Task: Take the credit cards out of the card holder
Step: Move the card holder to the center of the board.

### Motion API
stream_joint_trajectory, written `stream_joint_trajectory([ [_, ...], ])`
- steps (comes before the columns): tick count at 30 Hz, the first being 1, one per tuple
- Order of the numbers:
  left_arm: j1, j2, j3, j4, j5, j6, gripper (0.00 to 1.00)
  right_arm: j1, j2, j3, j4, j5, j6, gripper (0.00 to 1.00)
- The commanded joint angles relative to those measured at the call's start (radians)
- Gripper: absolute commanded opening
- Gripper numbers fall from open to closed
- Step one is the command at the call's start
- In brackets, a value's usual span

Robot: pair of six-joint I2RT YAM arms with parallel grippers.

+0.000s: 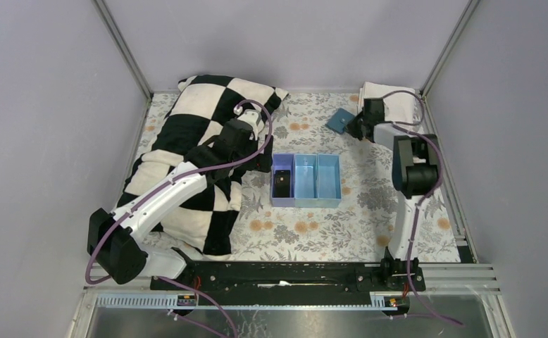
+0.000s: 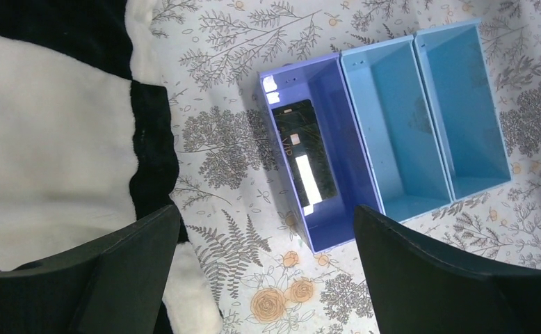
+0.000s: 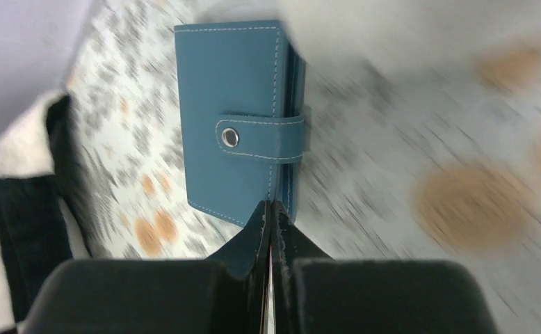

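Right gripper [image 3: 271, 217] pinched shut on near short edge of card holder [image 3: 233, 97]. Holder closed, snap strap [image 3: 262, 138] fastened across its right side; long axis runs straight away from the fingers. Seen from above it sits at the far right of the table. Left gripper [image 2: 264, 229] wide open above tray [image 2: 393, 132]; one credit card [image 2: 302, 156] lies lengthwise in the lavender compartment.
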Motion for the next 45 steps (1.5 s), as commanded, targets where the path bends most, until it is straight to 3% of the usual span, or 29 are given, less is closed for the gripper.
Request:
stream_joint_trajectory([
  [1, 0.0, -0.012, 0.002, 0.057, 0.06, 0.01, 0.99, -0.016, -0.266, -0.245, -0.007, 0.008, -0.079, 0.0],
  [6, 0.0, -0.081, -0.033, 0.057, 0.066, -0.003, 0.99, -0.026, -0.465, -0.494, -0.025, 0.045, -0.126, 0.0],
  [14, 0.001, -0.133, -0.073, 0.061, 0.071, -0.006, 0.99, -0.034, -0.738, -0.735, -0.147, 0.058, -0.165, 0.0],
  [23, 0.0, -0.107, -0.078, 0.105, 0.097, -0.029, 0.99, -0.042, -0.916, -0.851, -0.315, 0.185, -0.244, 0.0],
  [24, 0.001, -0.103, -0.075, 0.106, 0.1, -0.031, 0.99, -0.044, -0.926, -0.855, -0.32, 0.184, -0.253, 0.03],
  [27, 0.0, -0.098, -0.072, 0.105, 0.111, -0.034, 0.99, -0.043, -0.944, -0.841, -0.343, 0.163, -0.268, 0.46],
  [28, 0.001, -0.101, -0.072, 0.104, 0.112, -0.035, 0.99, -0.044, -0.95, -0.834, -0.352, 0.162, -0.269, 0.56],
  [29, 0.0, -0.105, -0.073, 0.105, 0.107, -0.037, 0.99, -0.043, -0.958, -0.827, -0.357, 0.16, -0.27, 0.59],
  [38, 0.0, -0.152, -0.062, 0.092, 0.024, -0.043, 0.99, -0.028, -0.995, -0.794, -0.281, -0.068, -0.242, 0.59],
  [45, 0.001, -0.166, -0.02, 0.06, -0.053, -0.019, 0.99, 0.037, -0.922, -0.787, -0.253, -0.092, -0.238, 0.59],
])
